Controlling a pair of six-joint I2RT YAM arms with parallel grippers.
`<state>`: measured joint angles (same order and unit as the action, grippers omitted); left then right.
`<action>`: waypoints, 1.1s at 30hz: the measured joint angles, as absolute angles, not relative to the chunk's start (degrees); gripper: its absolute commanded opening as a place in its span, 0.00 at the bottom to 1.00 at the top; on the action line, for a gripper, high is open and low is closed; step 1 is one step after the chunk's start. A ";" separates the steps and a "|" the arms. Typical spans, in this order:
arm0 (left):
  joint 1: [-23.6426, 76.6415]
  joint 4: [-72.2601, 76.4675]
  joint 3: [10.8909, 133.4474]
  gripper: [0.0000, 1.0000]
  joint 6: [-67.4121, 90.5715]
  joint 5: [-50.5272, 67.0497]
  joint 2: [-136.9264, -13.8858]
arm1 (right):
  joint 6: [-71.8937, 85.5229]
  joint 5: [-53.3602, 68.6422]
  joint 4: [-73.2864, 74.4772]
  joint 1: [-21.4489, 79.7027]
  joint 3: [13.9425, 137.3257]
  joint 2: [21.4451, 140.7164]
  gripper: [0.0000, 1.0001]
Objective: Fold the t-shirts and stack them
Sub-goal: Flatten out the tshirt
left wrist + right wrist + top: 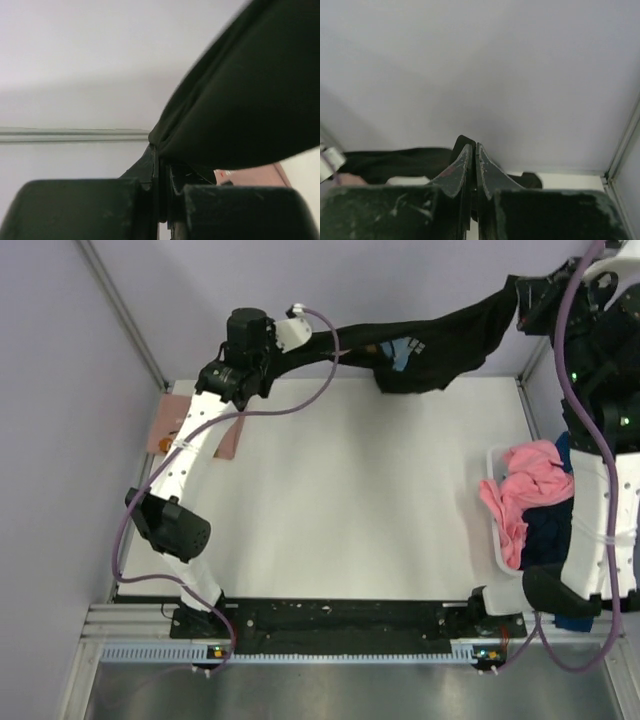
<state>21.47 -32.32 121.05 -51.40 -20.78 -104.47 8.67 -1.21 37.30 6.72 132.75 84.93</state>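
Lavender walls [60,390] close round a white tabletop [360,490]. Over its far edge the left hand [312,338] is pinched shut on one end of a black t-shirt [440,340], and the right hand [522,302], far right, is clamped on the other end. The cloth sags between them, its printed part hanging lowest. Beneath the left arm a pink t-shirt [170,425] lies flat. Near right, a heap of t-shirts [535,490] fills a white bin [493,465].

Soft, even light covers the flat white table top [350,490], with only weak shadows. In the left wrist view the black cloth t-shirt [250,100] just above the left pincer [159,155] is blurred, and the pincer's near parts are unfocused and dark.
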 measured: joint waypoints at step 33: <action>20.18 -42.68 81.95 0.54 -51.22 0.99 -108.95 | 13.04 13.61 27.53 6.68 70.83 64.97 0.00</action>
